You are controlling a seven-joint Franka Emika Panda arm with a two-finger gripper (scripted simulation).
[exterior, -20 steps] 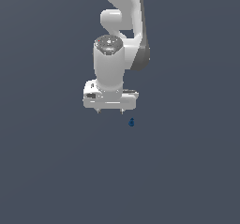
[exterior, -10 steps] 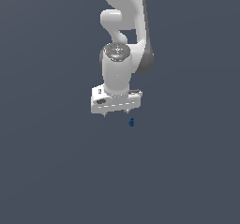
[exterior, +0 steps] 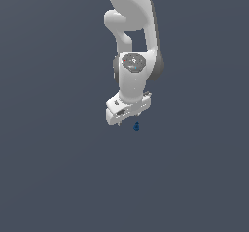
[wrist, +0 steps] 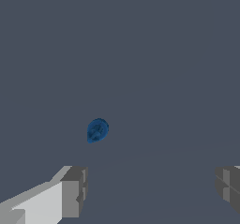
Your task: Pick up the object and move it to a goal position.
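1. Arm (exterior: pixel 133 27): I see one white arm coming down from the top centre of the exterior frame, with grey joint sections and a round grey cap facing the camera at mid-height.
2. Gripper (exterior: pixel 127 121): white, at the arm's lower end, just above the centre of the exterior frame and tilted slightly. In the wrist view I see two grey fingertips (wrist: pixel 75 190) low in the frame with a wide gap between them, so I log the jaws as apart and holding nothing.
3. Blob (exterior: pixel 136 126): a tiny dark-blue item, much smaller than the gripper. In the exterior frame it sits just below the gripper's lower right corner, near the frame's centre. In the wrist view it (wrist: pixel 97 130) lies beyond the fingertips, not between them, and touches neither.
4. Floor (exterior: pixel 58 177): plain dark grey-blue surface filling the background of both frames; I cannot tell any edge or marking on it.
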